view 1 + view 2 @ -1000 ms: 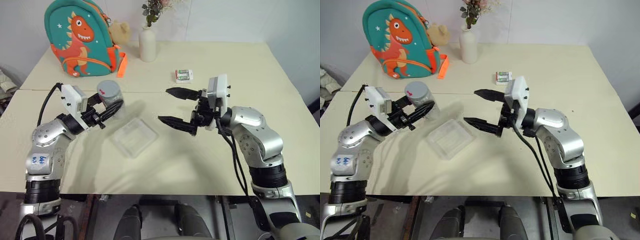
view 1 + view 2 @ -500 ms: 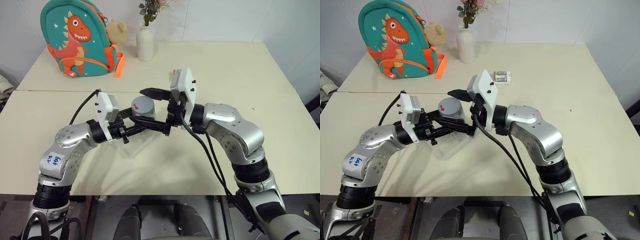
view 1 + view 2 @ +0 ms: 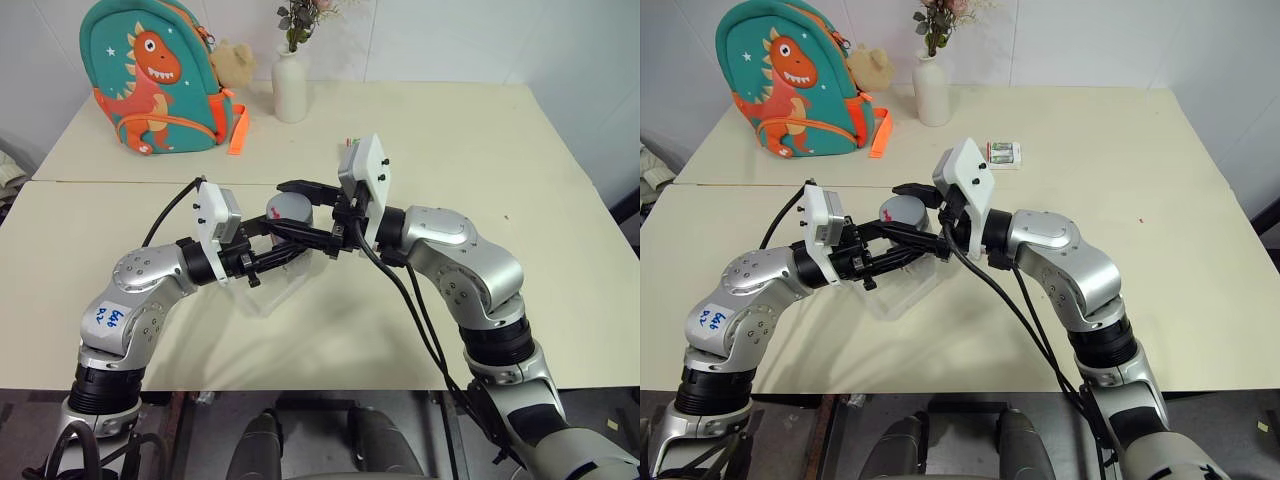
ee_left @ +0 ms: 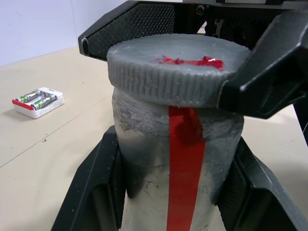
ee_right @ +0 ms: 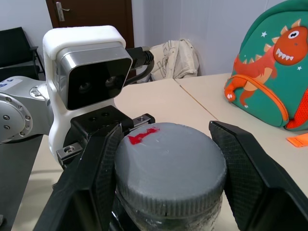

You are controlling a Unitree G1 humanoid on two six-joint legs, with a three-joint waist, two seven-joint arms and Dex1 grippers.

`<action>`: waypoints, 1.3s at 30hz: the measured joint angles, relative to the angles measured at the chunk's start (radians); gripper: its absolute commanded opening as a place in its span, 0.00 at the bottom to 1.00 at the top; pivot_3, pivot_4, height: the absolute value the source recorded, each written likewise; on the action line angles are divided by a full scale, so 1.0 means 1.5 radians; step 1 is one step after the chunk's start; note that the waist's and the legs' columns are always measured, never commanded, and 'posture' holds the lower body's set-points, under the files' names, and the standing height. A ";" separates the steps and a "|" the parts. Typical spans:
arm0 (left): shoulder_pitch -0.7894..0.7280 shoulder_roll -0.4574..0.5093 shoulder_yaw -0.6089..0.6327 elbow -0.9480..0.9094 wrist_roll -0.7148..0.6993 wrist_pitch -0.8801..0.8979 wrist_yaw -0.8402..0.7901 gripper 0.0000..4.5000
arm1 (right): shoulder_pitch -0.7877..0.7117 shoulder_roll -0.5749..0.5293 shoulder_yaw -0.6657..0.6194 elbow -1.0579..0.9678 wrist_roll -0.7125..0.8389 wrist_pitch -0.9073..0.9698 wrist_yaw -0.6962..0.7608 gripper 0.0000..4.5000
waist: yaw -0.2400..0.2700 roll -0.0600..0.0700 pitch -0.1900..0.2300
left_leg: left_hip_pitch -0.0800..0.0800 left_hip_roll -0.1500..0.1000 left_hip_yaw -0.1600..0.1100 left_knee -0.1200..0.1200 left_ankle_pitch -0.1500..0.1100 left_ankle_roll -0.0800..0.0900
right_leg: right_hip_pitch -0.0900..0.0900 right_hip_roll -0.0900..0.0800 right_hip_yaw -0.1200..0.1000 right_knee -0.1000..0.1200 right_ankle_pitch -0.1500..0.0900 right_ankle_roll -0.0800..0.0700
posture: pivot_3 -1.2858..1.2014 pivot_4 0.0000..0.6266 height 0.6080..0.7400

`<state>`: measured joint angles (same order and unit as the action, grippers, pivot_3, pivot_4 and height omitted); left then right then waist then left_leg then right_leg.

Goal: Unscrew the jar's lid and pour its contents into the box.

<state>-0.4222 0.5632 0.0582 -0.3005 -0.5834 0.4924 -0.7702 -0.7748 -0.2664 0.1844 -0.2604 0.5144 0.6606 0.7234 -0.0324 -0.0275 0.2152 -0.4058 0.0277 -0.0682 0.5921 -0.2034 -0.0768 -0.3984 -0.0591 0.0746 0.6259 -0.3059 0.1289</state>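
You have the small clear jar (image 4: 178,159) clamped in the left gripper (image 3: 283,243), the right gripper (image 3: 298,212) closed on its ribbed grey lid (image 4: 178,72); the rigid, probably slippery jar needs firm hold.

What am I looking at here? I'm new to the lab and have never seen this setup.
A two-armed humanoid robot. The two wide pictures come from cameras in its head, looking down over its arms; the two close-ups come from a camera on each wrist. The left end effector is shut on the body of a small clear jar, held above a clear plastic box. The right end effector is shut on the jar's lid, ready to unscrew it. On the cream table also lie a dinosaur backpack, a white vase and a small battery pack.
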 measured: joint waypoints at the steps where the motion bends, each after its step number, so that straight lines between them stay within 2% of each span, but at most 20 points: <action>1: 0.000 0.001 0.001 0.000 -0.001 0.000 -0.006 0.44 | 0.000 -0.001 -0.001 0.000 0.003 0.002 0.004 0.57 | 0.000 0.000 0.000 | 0.000 0.000 0.000 0.000 0.000 0.000 | 0.000 0.000 0.000 0.000 0.000 0.000 | 0.52 0.24 1.00; 4: 0.000 0.003 0.001 0.003 -0.008 -0.002 -0.042 0.44 | -0.005 -0.020 -0.004 0.004 0.019 0.002 0.048 0.57 | 0.001 0.000 0.000 | 0.000 0.000 0.000 0.000 0.000 0.000 | 0.000 0.000 0.000 0.000 0.000 0.000 | 0.52 0.24 1.00; 8: -0.011 0.003 -0.025 0.005 -0.035 -0.022 -0.159 0.44 | -0.042 -0.100 -0.006 0.038 0.075 -0.014 0.254 0.57 | 0.001 0.000 0.000 | 0.000 0.000 0.001 0.000 0.000 0.000 | 0.000 0.000 0.000 -0.001 0.000 0.000 | 0.52 0.24 1.00; 12: -0.045 -0.001 -0.052 0.026 -0.038 -0.031 -0.229 0.44 | -0.101 -0.123 0.008 0.121 0.083 -0.040 0.411 0.57 | -0.003 0.000 0.000 | 0.000 0.000 0.001 0.000 0.000 0.000 | 0.000 0.000 0.000 -0.001 0.000 0.000 | 0.52 0.24 1.00; 16: -0.054 -0.011 -0.060 0.042 -0.033 -0.040 -0.239 0.44 | -0.133 -0.123 0.023 0.181 0.072 -0.067 0.473 0.57 | -0.007 0.000 0.000 | 0.000 0.001 0.001 0.000 0.000 0.000 | 0.000 0.001 0.000 -0.001 0.000 0.000 | 0.52 0.24 1.00; 20: -0.054 -0.017 -0.062 0.053 -0.024 -0.048 -0.238 0.44 | -0.137 -0.119 0.026 0.204 0.064 -0.080 0.487 0.57 | -0.007 0.000 0.000 | -0.001 0.001 0.001 0.000 -0.001 0.000 | 0.000 0.001 0.000 -0.001 0.000 0.000 | 0.52 0.24 1.00; 22: -0.053 -0.017 -0.062 0.052 -0.024 -0.051 -0.238 0.44 | -0.138 -0.119 0.026 0.203 0.062 -0.080 0.487 0.73 | -0.007 0.000 0.000 | -0.001 0.001 0.001 0.000 -0.001 0.000 | 0.000 0.001 0.000 -0.001 0.000 0.000 | 0.52 0.24 1.00; 26: -0.044 -0.008 -0.055 0.051 -0.025 -0.052 -0.238 0.44 | -0.135 -0.120 0.026 0.199 0.051 -0.076 0.476 1.00 | -0.008 0.000 0.000 | 0.000 0.001 0.001 0.000 -0.001 0.000 | -0.001 0.001 0.000 -0.001 0.000 0.000 | 0.52 0.24 1.00; 32: -0.028 0.019 -0.025 0.049 -0.027 -0.050 -0.234 0.44 | -0.127 -0.118 0.013 0.175 0.051 -0.079 0.445 1.00 | -0.008 0.000 0.000 | 0.000 0.001 0.001 0.000 -0.001 0.000 | -0.001 0.001 0.000 0.000 0.000 0.000 | 0.52 0.24 1.00; 39: -0.015 0.031 0.007 0.048 -0.011 -0.053 -0.170 0.44 | -0.091 -0.084 -0.012 0.132 0.047 -0.077 0.344 1.00 | -0.008 0.000 0.000 | 0.000 0.001 0.001 0.000 -0.001 0.000 | -0.001 0.001 0.000 0.000 0.000 0.000 | 0.52 0.24 1.00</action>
<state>-0.4447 0.6089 0.0681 -0.2291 -0.5993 0.4136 -1.0254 -0.9115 -0.3925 0.1662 -0.0619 0.5846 0.5458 1.2396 -0.0450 -0.0272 0.2155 -0.4065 0.0291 -0.0670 0.5923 -0.2050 -0.0768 -0.3998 -0.0580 0.0750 0.6256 -0.3062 0.1288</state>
